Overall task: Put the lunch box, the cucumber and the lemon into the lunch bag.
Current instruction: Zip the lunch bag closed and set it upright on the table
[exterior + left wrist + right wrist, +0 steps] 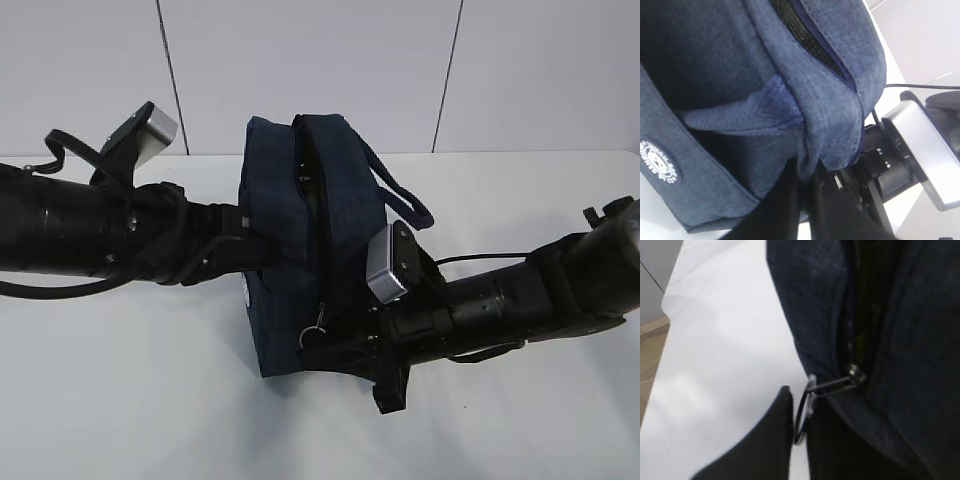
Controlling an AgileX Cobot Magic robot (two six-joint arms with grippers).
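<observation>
**Both hands at the lunch bag's zipper end**

Exterior view: the lunch bag (300,250) stood mid-surface on the white surface (120,400), its top zipper parted. The left hand (262,250) pressed into the bag's left side; the right hand (335,345) sat at the near end by the silver ring pull (316,325).

Left wrist view: the left hand (805,192) was closed, pinching a fold of the bag's navy fabric (840,125) below the open zipper.

Right wrist view: the right hand (801,425) had its fingers (772,435) drawn narrowly around the ring pull (805,407), metal between them. Lunch box, cucumber and lemon could not be seen.
</observation>
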